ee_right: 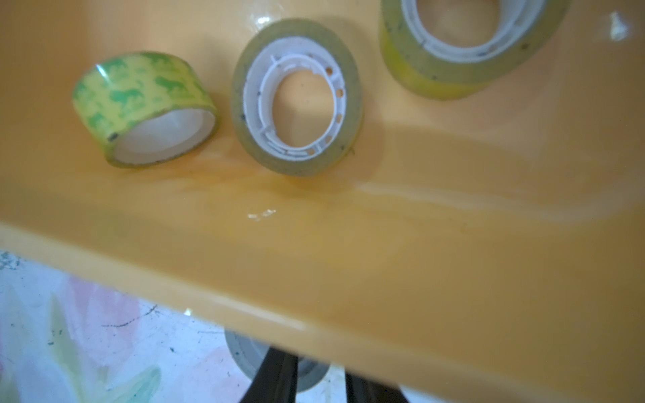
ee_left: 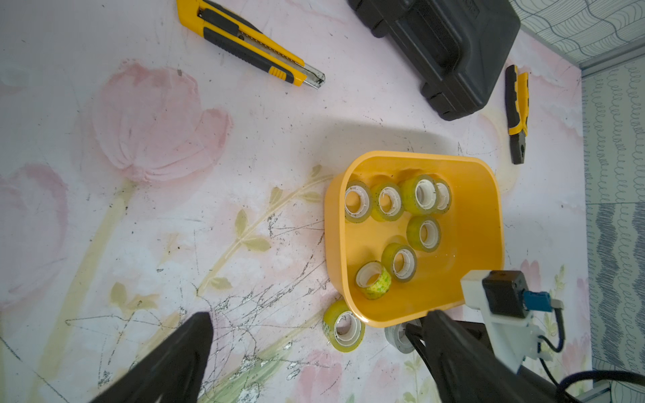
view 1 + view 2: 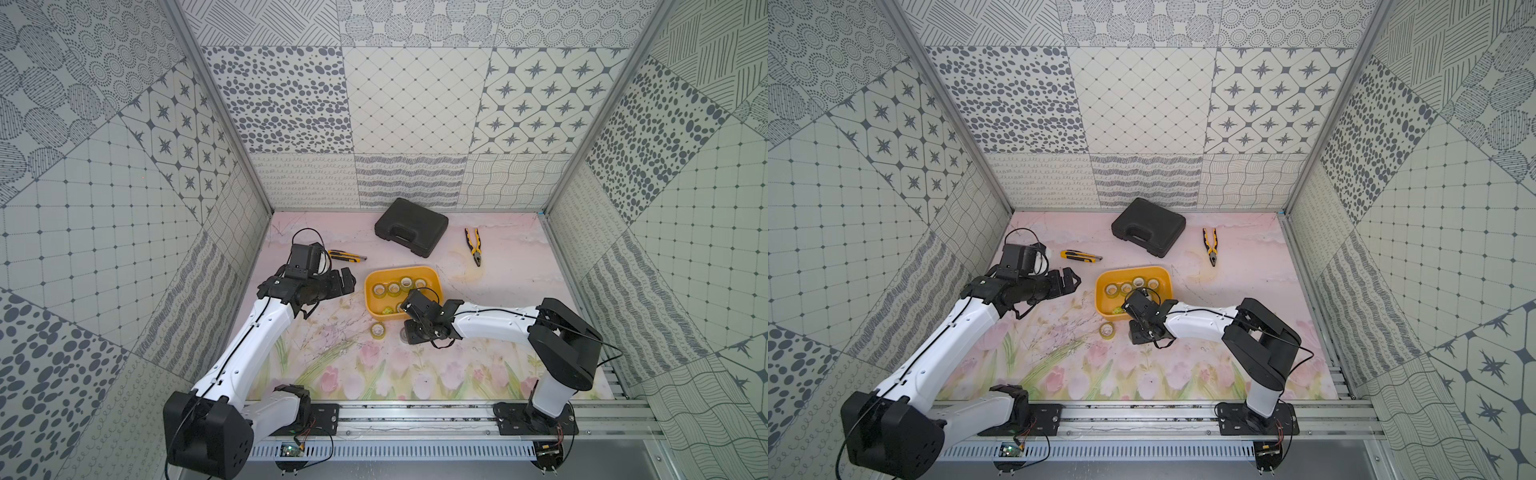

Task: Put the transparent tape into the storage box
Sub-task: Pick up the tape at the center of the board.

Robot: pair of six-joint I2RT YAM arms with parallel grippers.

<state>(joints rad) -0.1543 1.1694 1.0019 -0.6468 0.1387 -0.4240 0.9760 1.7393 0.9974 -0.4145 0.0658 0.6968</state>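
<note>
On the bench (image 3: 332,374), the storage box (image 2: 464,209) sits near the middle and holds several transparent tape rolls (image 2: 424,232). Another roll (image 2: 343,329) lies just outside its near wall. The left hand (image 3: 349,280) gapes open. The right hand (image 1: 312,363) straddles a grey roll (image 2: 398,336); whether it grips is unclear.

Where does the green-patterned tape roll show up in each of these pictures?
Top view: green-patterned roll in the storage box, by its near wall.
Top view: same place, by the box's near wall.
Left wrist: in the box, tilted beside a flat clear roll.
Right wrist: close up, tilted beside that clear roll.
Shared landmark: the yellow storage box, seen in all four.
</note>
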